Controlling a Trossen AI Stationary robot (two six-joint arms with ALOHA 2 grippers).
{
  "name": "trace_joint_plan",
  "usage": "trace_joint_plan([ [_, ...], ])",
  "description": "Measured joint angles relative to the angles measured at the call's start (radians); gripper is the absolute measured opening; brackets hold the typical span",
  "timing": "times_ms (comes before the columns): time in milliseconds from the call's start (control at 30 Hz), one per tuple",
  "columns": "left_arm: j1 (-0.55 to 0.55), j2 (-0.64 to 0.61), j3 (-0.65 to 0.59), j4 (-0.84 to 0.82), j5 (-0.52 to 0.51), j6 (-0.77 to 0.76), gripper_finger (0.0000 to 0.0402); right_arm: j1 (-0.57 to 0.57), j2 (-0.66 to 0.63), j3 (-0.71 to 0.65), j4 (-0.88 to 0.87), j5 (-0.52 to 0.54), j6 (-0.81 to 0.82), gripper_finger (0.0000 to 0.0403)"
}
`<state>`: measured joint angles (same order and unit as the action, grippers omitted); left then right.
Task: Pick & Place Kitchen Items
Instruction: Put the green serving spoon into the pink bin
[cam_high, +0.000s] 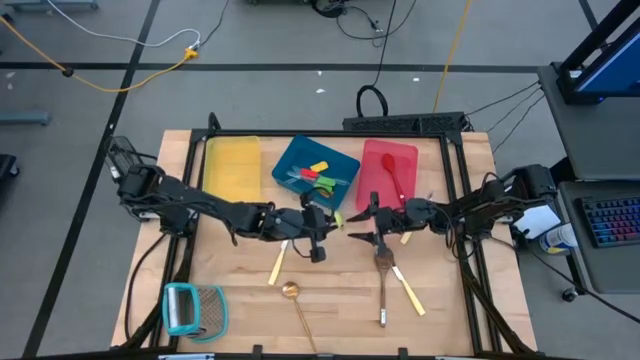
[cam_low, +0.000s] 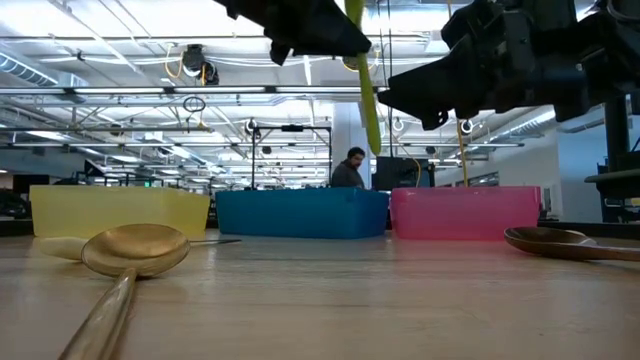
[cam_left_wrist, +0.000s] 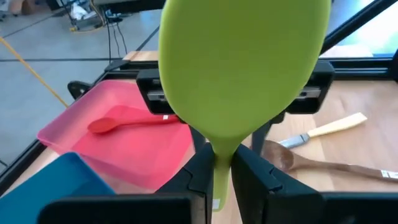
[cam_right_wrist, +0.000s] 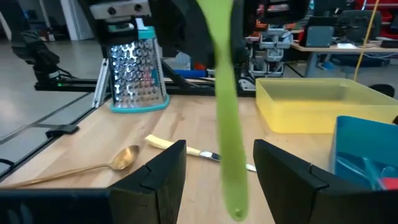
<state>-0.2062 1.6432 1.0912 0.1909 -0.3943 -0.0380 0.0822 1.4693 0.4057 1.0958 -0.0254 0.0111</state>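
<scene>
my left gripper (cam_left_wrist: 214, 180) is clamped on the handle of a green spatula (cam_left_wrist: 242, 68), which i hold above the table; in the overhead frame it sits just left of centre, below the blue tray (cam_high: 290, 160). in the low frame the spatula hangs at top centre, clear of the wood. my right gripper (cam_right_wrist: 214, 171) is at centre right of the overhead frame, just beside the left one, jaws apart and holding nothing, with the spatula hanging just in front of its fingertips. a red spoon (cam_high: 392, 180) lies in the red tray (cam_high: 372, 160). a brass spoon (cam_high: 294, 300) lies at lower centre, a wooden spoon (cam_high: 383, 265) and a cream-handled knife (cam_high: 408, 287) to its right. the yellow tray (cam_high: 232, 165) is at upper left, the grater (cam_high: 195, 308) at lower left.
</scene>
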Motion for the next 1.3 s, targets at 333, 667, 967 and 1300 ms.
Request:
trace_joint_plan([
  [333,0.012,0.017,0.0,0.107,0.029,0.04,0.0046,0.005,0.0,0.0,0.001,0.006,0.001,0.018],
  [667,0.018,0.022,0.0,0.104,0.034,0.04,0.0046,0.004,0.0,0.0,0.014,0.014,0.0,0.013],
  [967,0.023,0.022,0.0,0.128,0.029,0.04,0.0046,0.004,0.001,0.0,0.041,0.049,-0.034,0.0068],
  [1300,0.05,0.021,0.0,0.152,0.083,0.037,0.0046,0.011,0.021,0.001,0.086,0.128,-0.027,0.0113],
])
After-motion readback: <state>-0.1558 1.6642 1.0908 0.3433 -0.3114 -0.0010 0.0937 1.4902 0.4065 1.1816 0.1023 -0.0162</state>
